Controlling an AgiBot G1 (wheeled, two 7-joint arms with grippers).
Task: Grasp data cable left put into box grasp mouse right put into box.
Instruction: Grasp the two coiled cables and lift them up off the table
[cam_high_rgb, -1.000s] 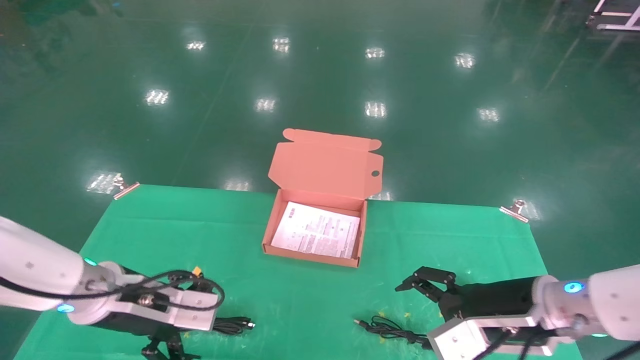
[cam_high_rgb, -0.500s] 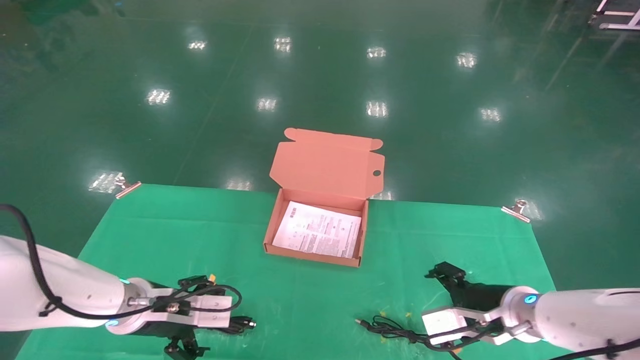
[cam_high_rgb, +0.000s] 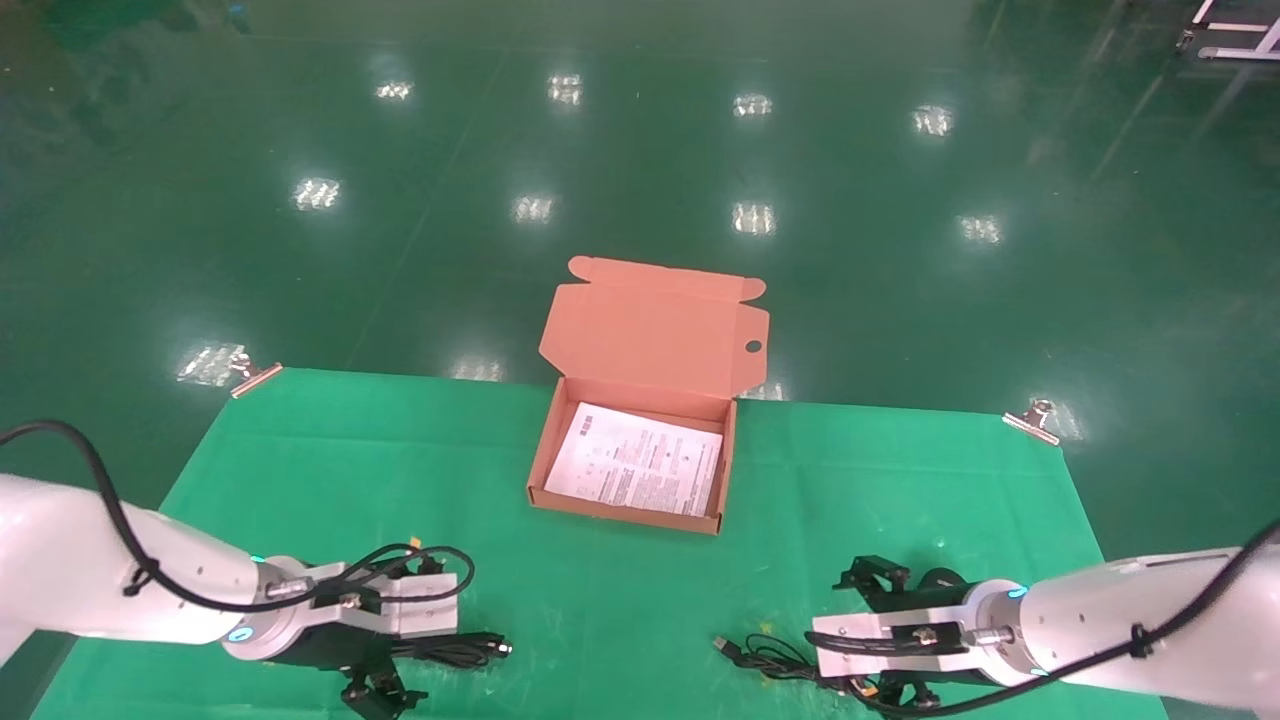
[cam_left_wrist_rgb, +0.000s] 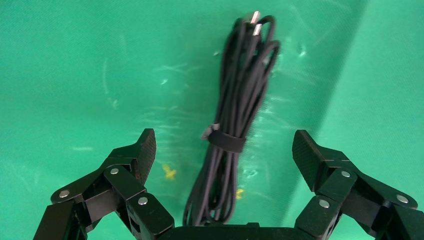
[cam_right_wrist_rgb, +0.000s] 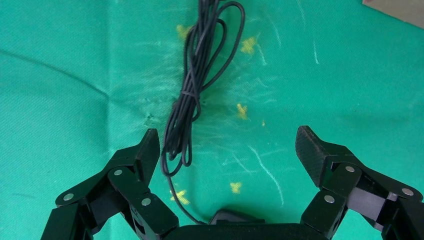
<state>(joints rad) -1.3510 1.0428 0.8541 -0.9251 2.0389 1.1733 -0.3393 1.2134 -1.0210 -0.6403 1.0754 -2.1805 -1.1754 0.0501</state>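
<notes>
The data cable (cam_left_wrist_rgb: 240, 100), a strapped black bundle with silvery plugs, lies on the green cloth between the fingers of my open left gripper (cam_left_wrist_rgb: 225, 155), which hangs just above it. In the head view the cable (cam_high_rgb: 465, 651) pokes out right of the left gripper (cam_high_rgb: 390, 645). My right gripper (cam_right_wrist_rgb: 227, 150) is open over the mouse (cam_right_wrist_rgb: 235, 217), of which only a dark edge shows at the palm. The mouse's thin cord (cam_right_wrist_rgb: 192, 95) runs ahead of it and also shows in the head view (cam_high_rgb: 765, 657) left of the right gripper (cam_high_rgb: 885, 640). The orange-brown box (cam_high_rgb: 620, 510) stands open at mid-table.
The box's lid (cam_high_rgb: 655, 330) with a round hole stands up at the back, and a white printed sheet (cam_high_rgb: 635, 470) lines the bottom. Metal clips (cam_high_rgb: 1030, 420) hold the cloth's far corners. Beyond the table is glossy green floor.
Both arms have come down towards the cloth. The right gripper has swung left and low over the mouse. The left gripper has settled over the cable bundle.
</notes>
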